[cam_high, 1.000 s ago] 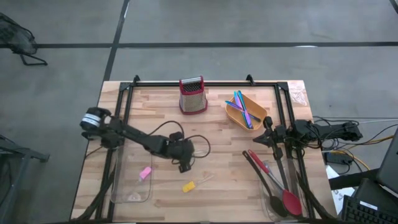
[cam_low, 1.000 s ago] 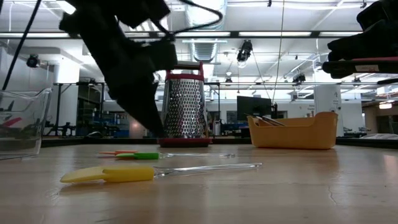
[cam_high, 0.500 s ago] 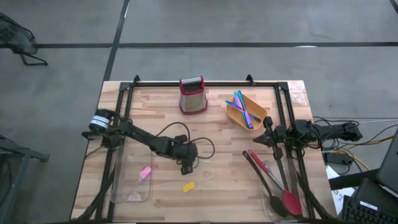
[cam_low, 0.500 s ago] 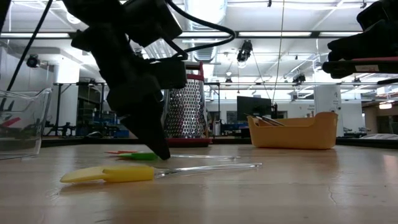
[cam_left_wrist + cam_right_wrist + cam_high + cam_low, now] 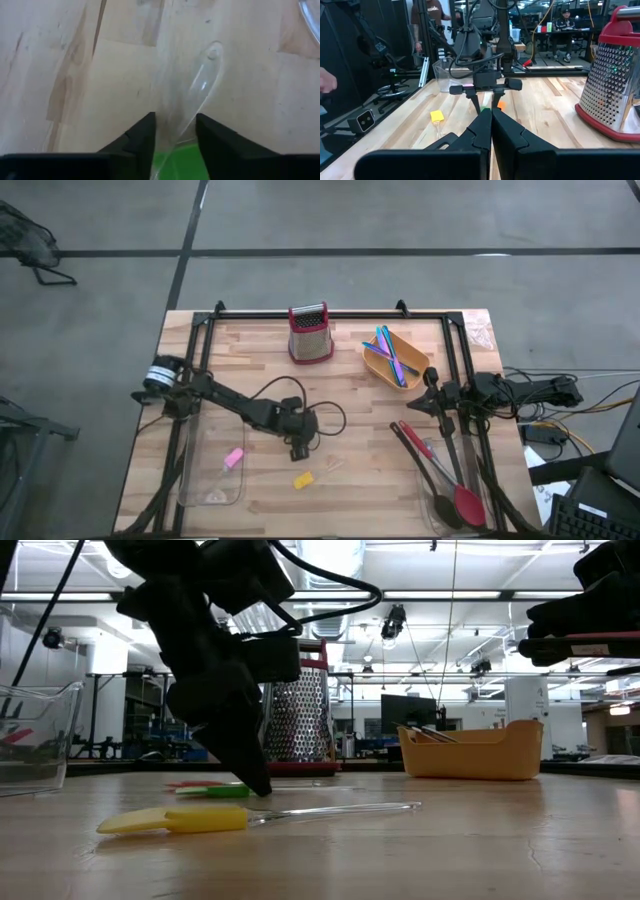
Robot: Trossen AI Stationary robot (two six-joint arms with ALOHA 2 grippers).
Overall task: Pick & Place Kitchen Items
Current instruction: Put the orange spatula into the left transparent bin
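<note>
My left gripper (image 5: 300, 448) points steeply down at the table's middle, its tips (image 5: 258, 787) at the wood. Its fingers (image 5: 145, 135) are open, one on each side of the clear handle (image 5: 197, 95) of an orange piece, which crosses a small green piece (image 5: 185, 162). That green piece (image 5: 225, 791) lies flat, with the orange piece's head just behind it. A yellow piece (image 5: 303, 479) with a clear handle lies nearer the front edge. A pink piece (image 5: 233, 458) rests in a clear container (image 5: 205, 492). My right gripper (image 5: 491, 125) waits shut at the right edge. My left gripper comes from above, slanting, with its fingers across the orange piece's clear handle (image 5: 186, 125), close to the green head. The green piece lies flat on the table. I cannot tell whether the fingers touch the handle.
A red box grater (image 5: 310, 333) stands at the far edge. Beside it an orange bowl (image 5: 380, 370) holds blue, purple and green sticks. Black spoons and a red-headed spoon (image 5: 445, 480) lie at the near right. A cable loops behind the left gripper (image 5: 325, 418).
My left gripper has come down to the table and shifted slightly right, so its tips now stand at the wood beside the green piece. The pieces on the table have not moved.
</note>
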